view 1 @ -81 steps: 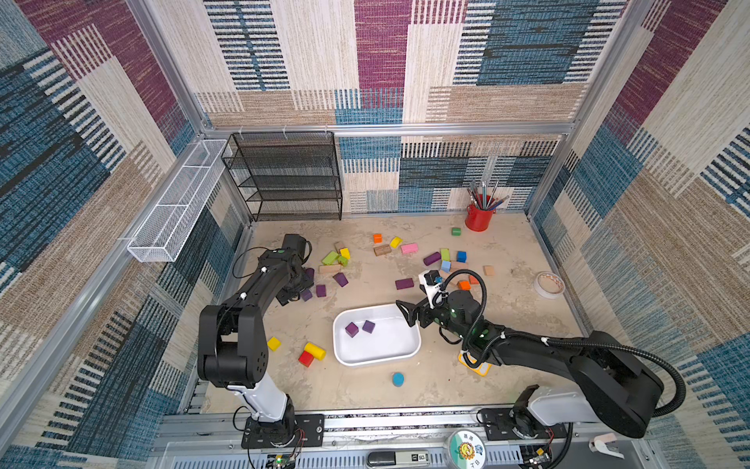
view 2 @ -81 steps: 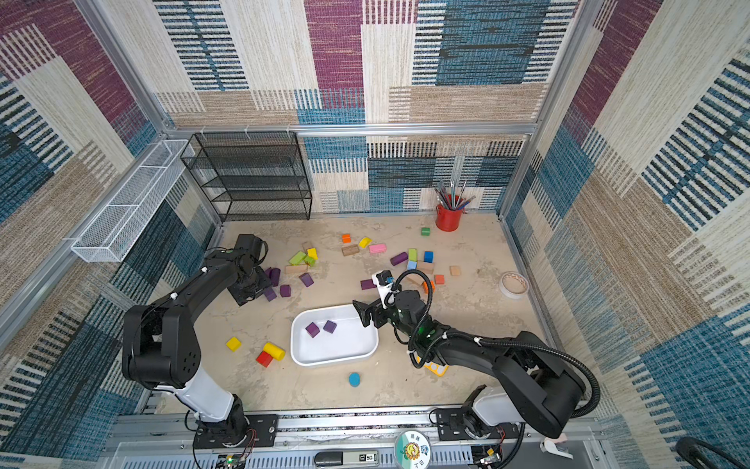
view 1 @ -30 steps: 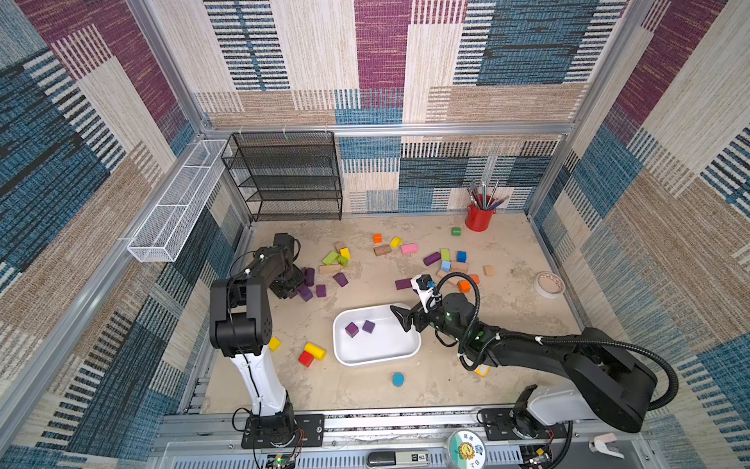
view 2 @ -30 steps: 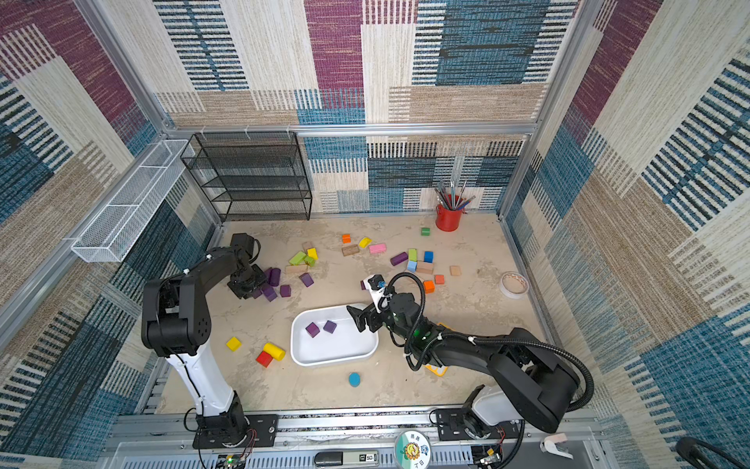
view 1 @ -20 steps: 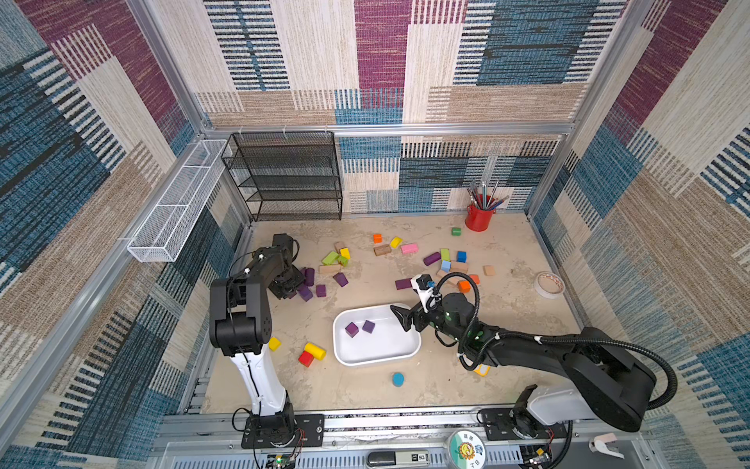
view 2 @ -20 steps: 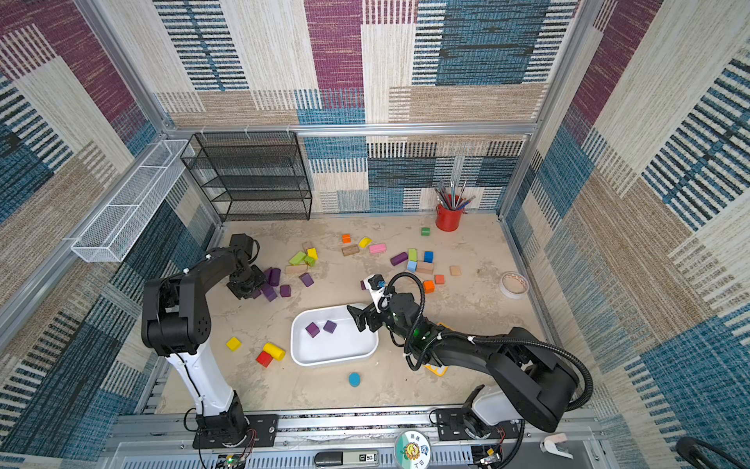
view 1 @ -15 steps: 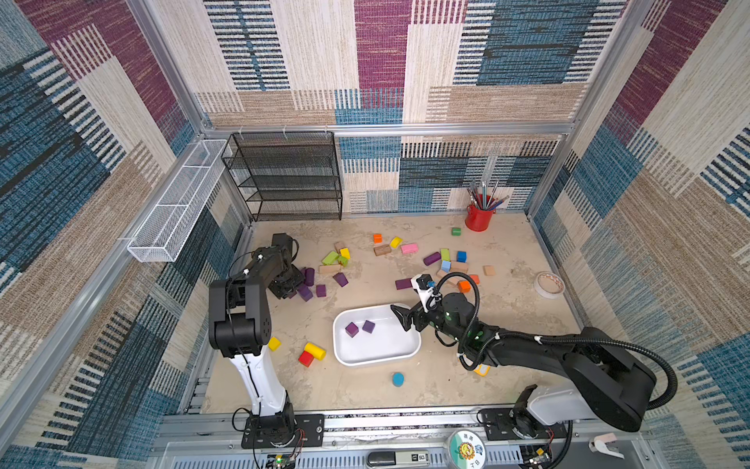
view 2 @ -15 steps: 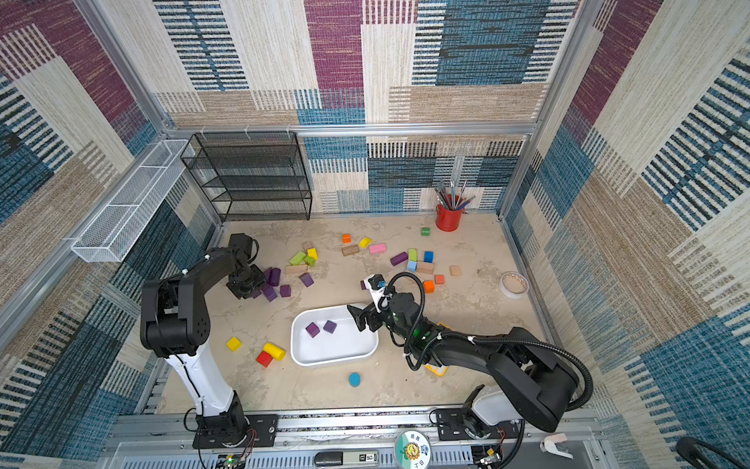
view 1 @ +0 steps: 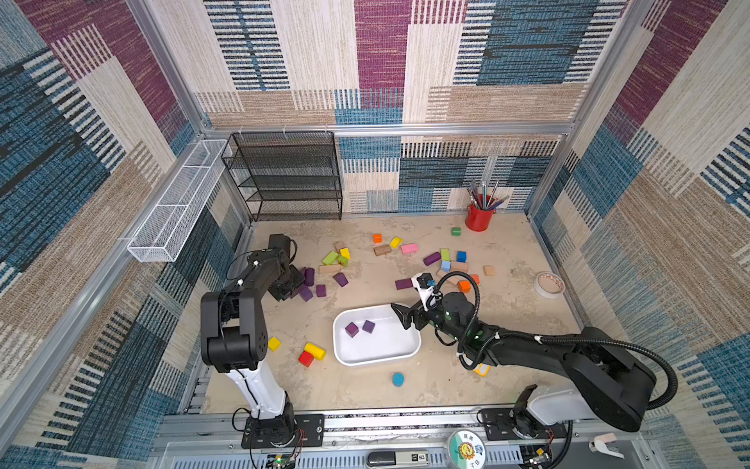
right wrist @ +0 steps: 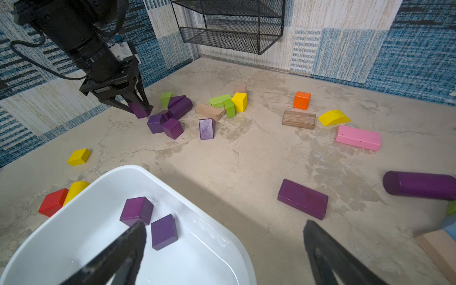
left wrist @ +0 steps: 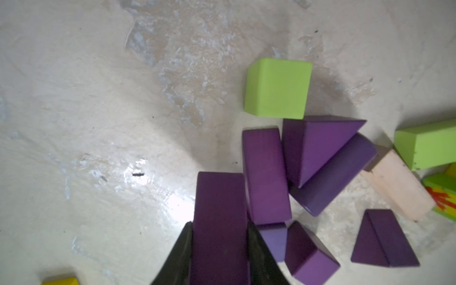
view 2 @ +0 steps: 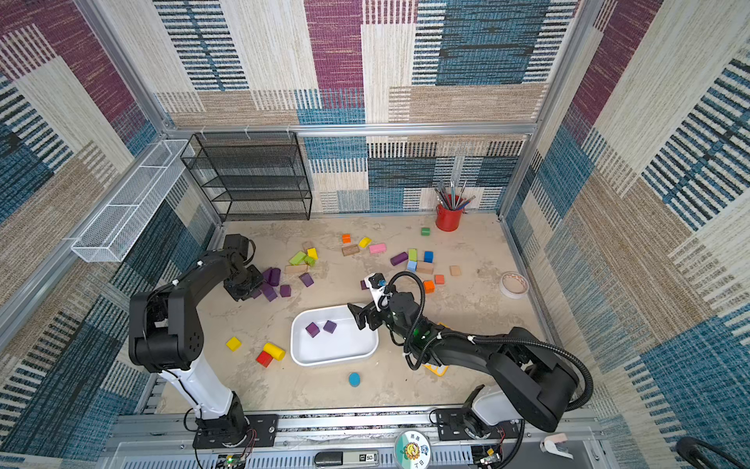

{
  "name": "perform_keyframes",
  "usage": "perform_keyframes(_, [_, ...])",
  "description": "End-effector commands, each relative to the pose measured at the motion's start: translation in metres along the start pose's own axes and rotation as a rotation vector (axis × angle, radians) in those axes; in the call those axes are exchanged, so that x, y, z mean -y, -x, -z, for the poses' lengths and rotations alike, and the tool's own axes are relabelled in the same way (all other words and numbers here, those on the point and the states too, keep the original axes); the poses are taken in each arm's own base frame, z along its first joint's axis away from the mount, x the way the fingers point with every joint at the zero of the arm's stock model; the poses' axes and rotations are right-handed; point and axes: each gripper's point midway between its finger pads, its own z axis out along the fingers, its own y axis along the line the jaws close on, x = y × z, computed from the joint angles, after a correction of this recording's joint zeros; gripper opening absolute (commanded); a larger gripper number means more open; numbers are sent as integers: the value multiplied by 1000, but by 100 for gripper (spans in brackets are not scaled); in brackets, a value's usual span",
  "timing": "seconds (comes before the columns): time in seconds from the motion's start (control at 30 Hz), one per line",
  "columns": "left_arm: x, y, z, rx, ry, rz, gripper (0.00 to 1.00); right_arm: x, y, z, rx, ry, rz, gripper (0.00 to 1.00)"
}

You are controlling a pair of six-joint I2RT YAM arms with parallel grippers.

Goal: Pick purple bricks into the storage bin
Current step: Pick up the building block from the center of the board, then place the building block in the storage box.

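left gripper point(left wrist: 219, 223) clamped on a purple bar point(left wrist: 219, 197), bin point(view 1: 377, 360) well apart

the jaws press the bar's two long sides. its long axis runs straight out past the fingertips, at the edge of a tight purple cluster point(view 1: 305, 293) on the table's left side. from there the bin lies toward the table's centre and nearer the robot's base, so i judge the carry goes that way once the bar lifts clear of its neighbours. two purple cubes point(view 1: 351, 329) already sit inside the bin.

right gripper point(right wrist: 223, 225) hangs over the bin's corner, jaws wide apart and empty. it is the nearer arm to a flat purple slab point(right wrist: 303, 198) and a purple cylinder point(right wrist: 419, 188).

bricks look matte: bars, wedges, rounded pieces. the bin is glossy, smooth and round-cornered, and the table point(right wrist: 246, 158) is mottled beige.
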Motion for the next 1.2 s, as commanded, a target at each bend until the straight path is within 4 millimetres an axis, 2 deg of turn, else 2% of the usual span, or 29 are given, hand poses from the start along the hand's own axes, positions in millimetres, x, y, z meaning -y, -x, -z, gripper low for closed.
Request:
perform_keyframes(0.0, [4, -9, 6, -15, -25, -36, 24, 3, 7, -2, 22, -23, -19, 99])
perform_keyframes(0.37, [8, -43, 22, -27, -64, -105, 25, 8, 4, -5, 2, -55, -38, 100])
perform_keyframes(0.77, [34, -86, 49, -10, -143, -236, 24, 25, -6, -14, -48, -146, -63, 100])
perform_keyframes(1.17, [56, -132, 75, 2, -222, -337, 23, 30, -13, -18, -70, -156, -91, 100])
